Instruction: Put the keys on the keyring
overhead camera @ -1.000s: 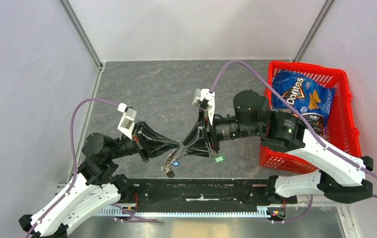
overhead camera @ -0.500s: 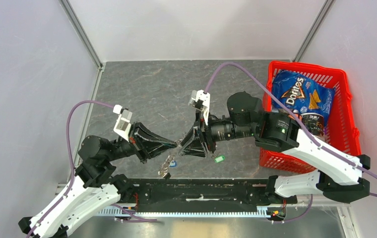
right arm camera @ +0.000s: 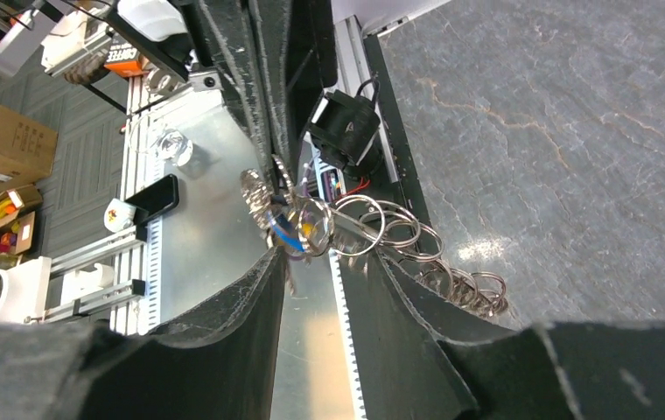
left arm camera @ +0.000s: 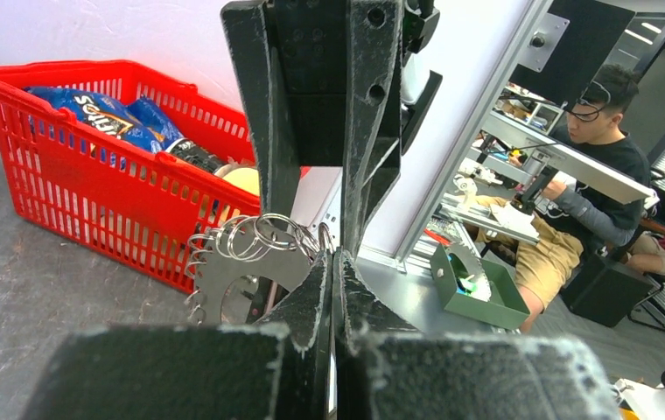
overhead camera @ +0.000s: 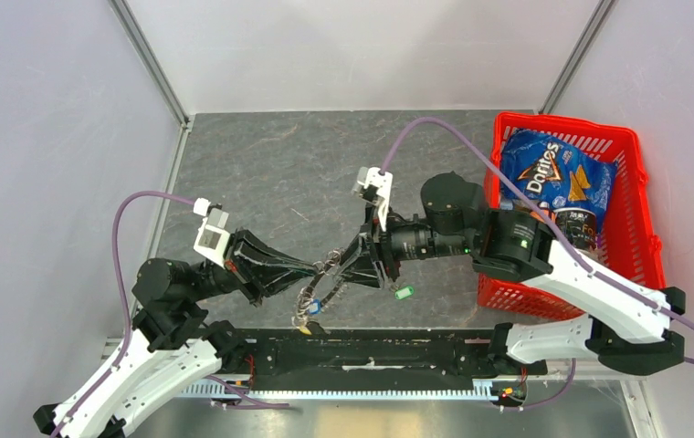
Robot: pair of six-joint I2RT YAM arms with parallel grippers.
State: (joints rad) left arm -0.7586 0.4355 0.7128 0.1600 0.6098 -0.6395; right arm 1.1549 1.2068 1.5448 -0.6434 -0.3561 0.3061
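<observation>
Underneath all, grey marbled bench [overhead camera: 261,164]. At its right side, red basket [overhead camera: 646,239] with a blue Doritos bag [overhead camera: 553,178] inside.

Mid-bench, tip to tip above the surface: left pincer [overhead camera: 314,268] and right pincer [overhead camera: 345,265].

Left pincer: pressed fully together, pinching a wire loop of the keyring [left arm camera: 224,273].

Right pincer: fingers standing apart, several of the ring's loops lying in the gap. Not clamped on them, merely astride them.

Keyring: hanging where the two tips meet. Grey toothed disc just beside the left fingertips, wire loops fanned along it, the cluster trailing down toward the bench's near edge. Something blue among the loops.

Green key [overhead camera: 404,292]: flat on the bench, separate from the keyring, just beside the right pincer on its near side.
</observation>
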